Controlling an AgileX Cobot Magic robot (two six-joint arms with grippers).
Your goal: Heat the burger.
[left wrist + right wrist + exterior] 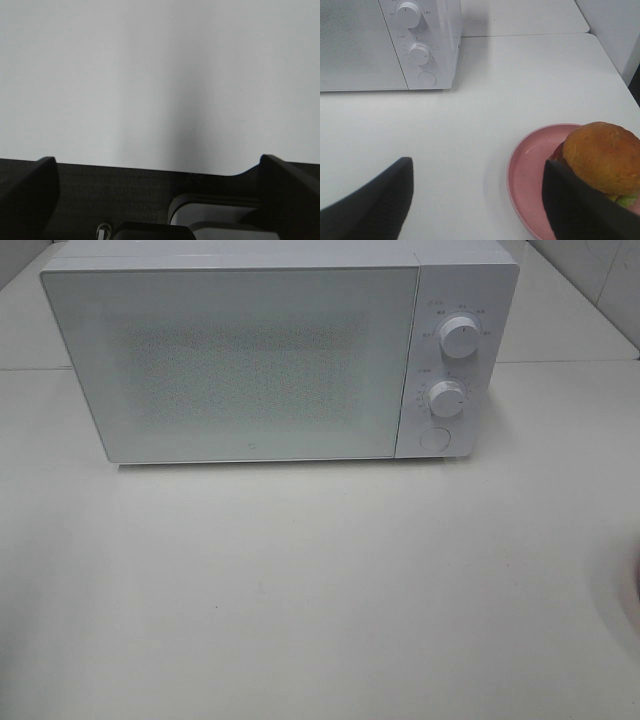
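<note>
Microwave: white box-shaped microwave oven (250, 360), door closed.
Burger: golden-brown domed-bun burger (604, 157) on pink round plate (532, 170), beside microwave.
Left end effector (155, 195): released.
Right end effector (475, 200): released, empty.

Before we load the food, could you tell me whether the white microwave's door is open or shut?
Shut: the white microwave's door lies flush with its control panel.

Microwave (250, 360): white casing, door with a fine grey dotted mesh pattern, white dials (459, 338). Tabletop (300, 590): plain off-white. Plate (530, 175): pink, faintly speckled. Burger (602, 157): golden-brown bun, green filling at its edge. Right gripper (477, 200): black fingers.
</note>
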